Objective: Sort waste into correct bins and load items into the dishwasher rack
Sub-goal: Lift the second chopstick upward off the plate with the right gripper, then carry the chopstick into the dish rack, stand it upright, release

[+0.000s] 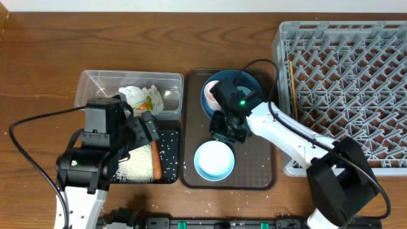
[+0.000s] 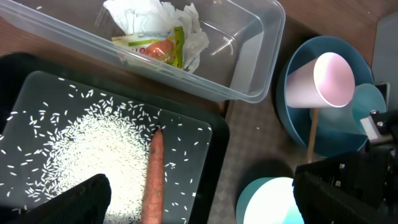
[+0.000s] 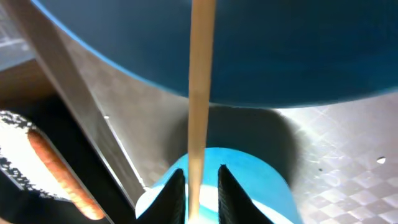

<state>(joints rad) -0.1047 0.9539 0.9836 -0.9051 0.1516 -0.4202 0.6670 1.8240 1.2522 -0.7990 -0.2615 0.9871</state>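
My right gripper [image 1: 227, 130] [image 3: 200, 186] hangs over the brown tray between the blue plate [image 1: 254, 81] [image 3: 280, 50] and the white bowl [image 1: 213, 159] [image 3: 261, 180]. Its jaws stand close around a wooden chopstick [image 3: 200, 93] [image 2: 311, 134], with a thin gap still showing. The pink cup [image 2: 320, 81] and the light-blue cup [image 2: 370, 102] lie on the plate. My left gripper [image 1: 141, 135] [image 2: 211, 199] is wide open above the black tray [image 1: 168, 137], which holds rice [image 2: 93, 149] and the carrot [image 2: 152, 180]. The crumpled paper with its wrapper [image 2: 155, 31] lies in the clear tub [image 1: 95, 86].
The grey dishwasher rack [image 1: 356, 89] fills the right side, with a wooden stick [image 1: 292, 89] lying along its left edge. The brown serving tray [image 1: 264, 165] holds the plate and bowl. A few rice grains lie loose on the brown serving tray.
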